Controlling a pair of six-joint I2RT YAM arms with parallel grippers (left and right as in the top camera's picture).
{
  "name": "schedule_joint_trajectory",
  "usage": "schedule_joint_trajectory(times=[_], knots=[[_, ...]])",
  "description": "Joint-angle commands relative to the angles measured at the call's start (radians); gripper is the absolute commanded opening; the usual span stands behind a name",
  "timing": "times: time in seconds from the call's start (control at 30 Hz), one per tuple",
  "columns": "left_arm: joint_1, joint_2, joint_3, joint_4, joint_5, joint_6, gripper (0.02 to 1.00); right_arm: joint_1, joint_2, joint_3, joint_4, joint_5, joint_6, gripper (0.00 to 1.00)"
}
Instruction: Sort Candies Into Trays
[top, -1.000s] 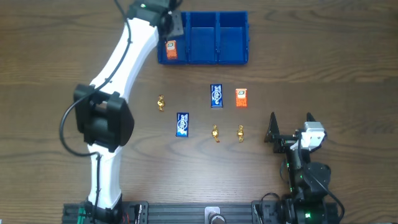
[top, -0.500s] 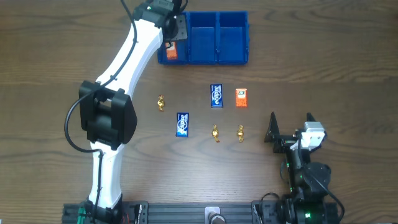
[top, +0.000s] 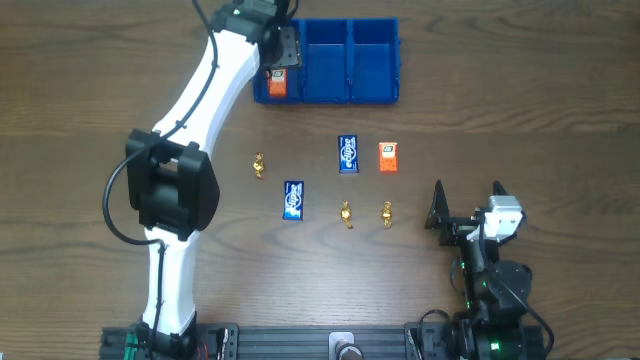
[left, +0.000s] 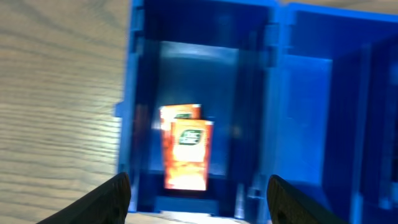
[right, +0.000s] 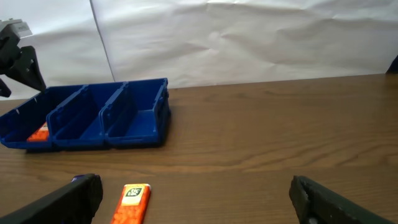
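Left tool (left: 199, 198), fingers spread and empty, poised over the left end compartment of the blue plastic three-compartment tray (top: 372, 97), which sits near the far edge of the brown wooden surface (top: 520, 120). Two orange candy packs (left: 185, 155) lie in that compartment. Mid-surface: one loose orange candy pack (top: 388, 157), two blue wrapped bars (top: 347, 154), three gold-wrapped sweets (top: 346, 215). Right tool (right: 198, 200), fingers apart and empty, toward the near edge on the right.

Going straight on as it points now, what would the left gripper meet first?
Probably the orange candy packet lying in the end compartment of the blue tray, which the open left gripper points down into, though depth is hard to judge.
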Motion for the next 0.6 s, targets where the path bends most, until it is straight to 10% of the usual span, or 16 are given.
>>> schedule_joint_trajectory(times=[0.03, 0.6], knots=[[-0.178, -0.010, 0.157, -0.041, -0.045, -0.073, 0.713, 0.003, -0.007, -0.004, -0.002, -0.002, -0.006, 0.998], [-0.495, 0.232, 0.164, -0.120, 0.071, -0.357, 0.680, 0.003, -0.007, -0.004, -0.002, -0.002, -0.006, 0.998]])
